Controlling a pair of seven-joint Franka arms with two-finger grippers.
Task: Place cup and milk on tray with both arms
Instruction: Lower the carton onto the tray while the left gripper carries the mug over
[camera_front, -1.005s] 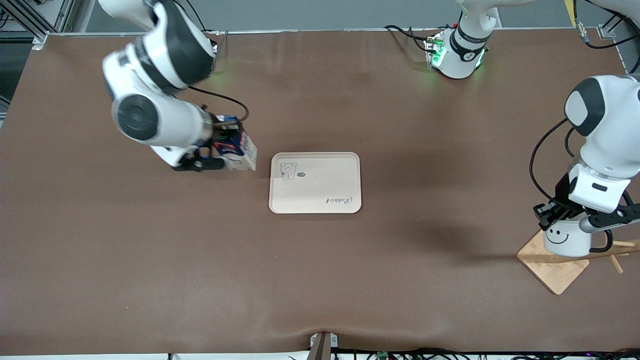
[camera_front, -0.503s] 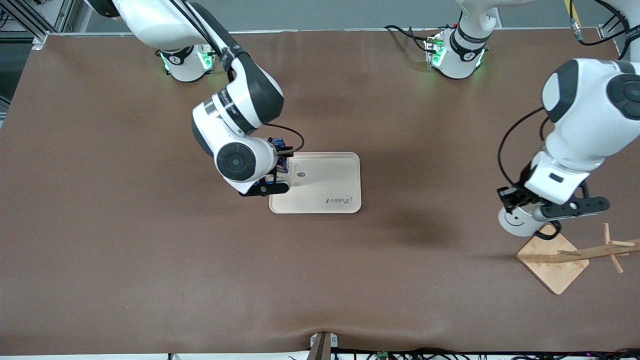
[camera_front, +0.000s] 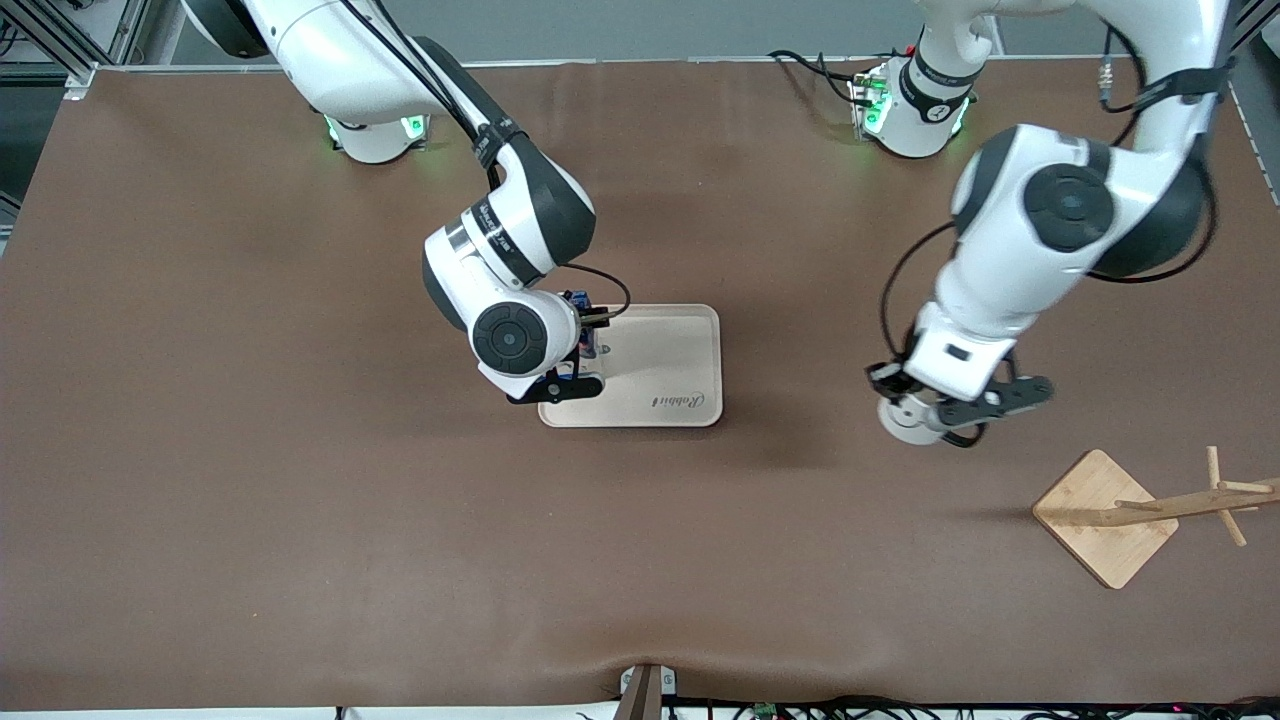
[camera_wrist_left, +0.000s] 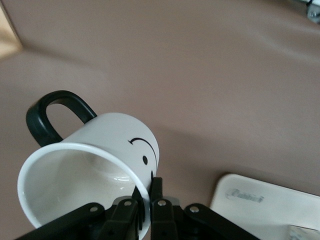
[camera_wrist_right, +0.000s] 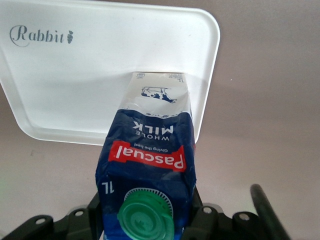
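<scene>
I have the right gripper (camera_front: 565, 375) clamped on the milk (camera_wrist_right: 147, 165) at the tray (camera_front: 665, 365) edge and the left gripper (camera_front: 945, 408) pinching the cup (camera_wrist_left: 92, 167) rim above bare surface (camera_front: 300, 520), so only the cup is not set down yet.

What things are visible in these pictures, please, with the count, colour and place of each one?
tray: one, cream-beige, middle of the table.
milk: one, dark blue with green cap, standing on the tray's end toward the right arm.
cup: one, white with black handle, held in the air over bare table between tray and rack.
wooden rack: one, light wood, at the left arm's end.
table: one, brown.
right gripper: shut on the milk.
left gripper: shut on the cup's rim.
</scene>
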